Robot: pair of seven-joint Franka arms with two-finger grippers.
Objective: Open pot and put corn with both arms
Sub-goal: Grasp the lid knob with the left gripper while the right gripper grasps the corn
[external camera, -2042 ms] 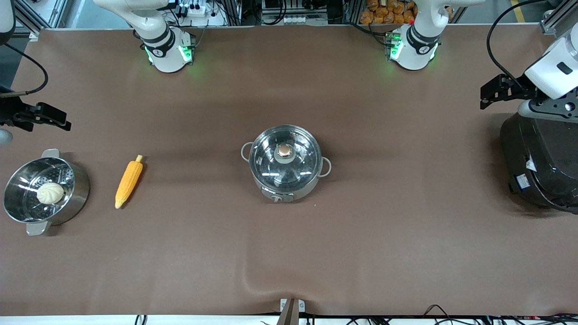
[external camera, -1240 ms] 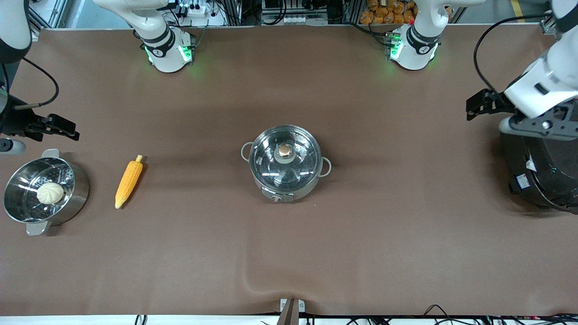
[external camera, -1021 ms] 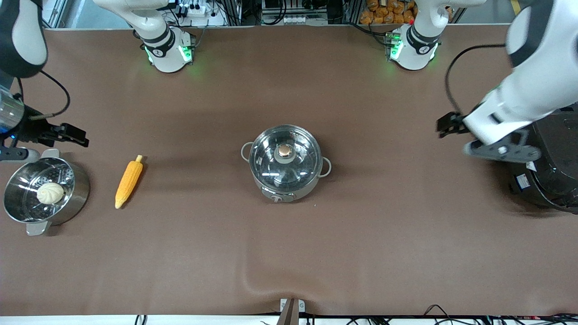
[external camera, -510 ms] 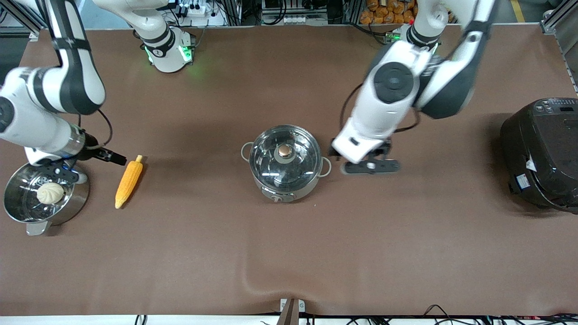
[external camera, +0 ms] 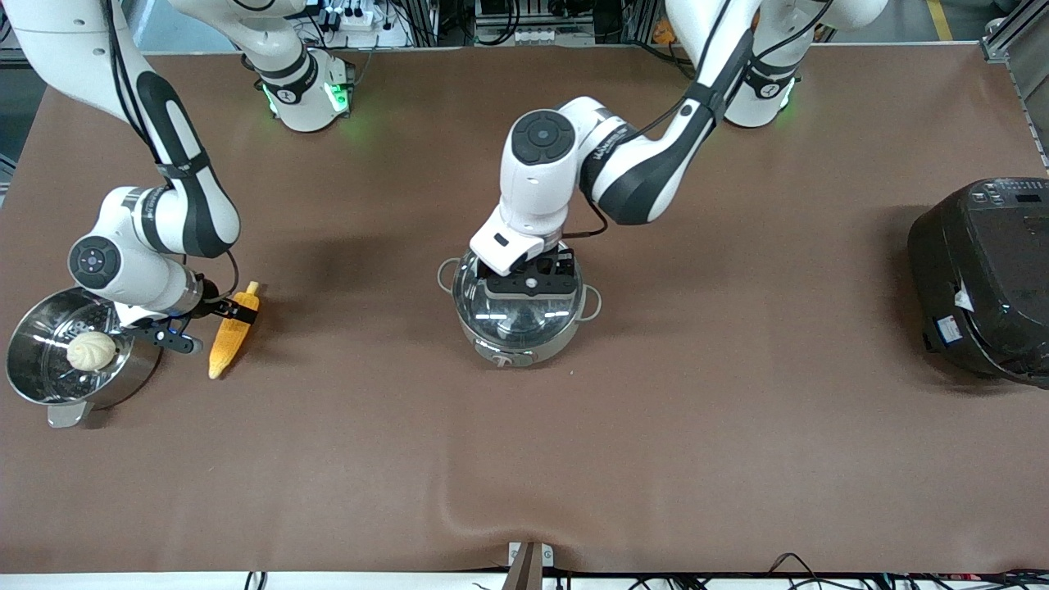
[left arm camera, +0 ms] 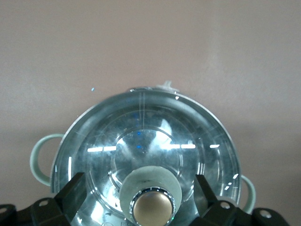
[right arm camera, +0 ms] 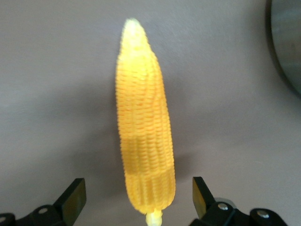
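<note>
The pot (external camera: pixel 537 344) stands mid-table with its glass lid (external camera: pixel 520 315) on. My left gripper (external camera: pixel 529 283) is open just over the lid and hides the knob in the front view. In the left wrist view the copper knob (left arm camera: pixel 151 208) sits between my open fingers (left arm camera: pixel 73 188), not touched. The corn (external camera: pixel 225 344) lies on the table toward the right arm's end, pale stub (external camera: pixel 252 288) away from the front camera. My right gripper (external camera: pixel 239 311) is open and straddles the cob's thick end. In the right wrist view the corn (right arm camera: pixel 143 136) lies between the fingers (right arm camera: pixel 75 195).
A steel steamer pot (external camera: pixel 49 385) with a white bun (external camera: pixel 90 350) stands beside the corn at the right arm's end, close to my right wrist; its edge shows in the right wrist view (right arm camera: pixel 287 42). A big black rice cooker (external camera: pixel 979 279) stands at the left arm's end.
Both arms swung in from the table's ends. My left gripper came from beside the pot to over the lid knob. My right gripper came down over the corn's thick end.
</note>
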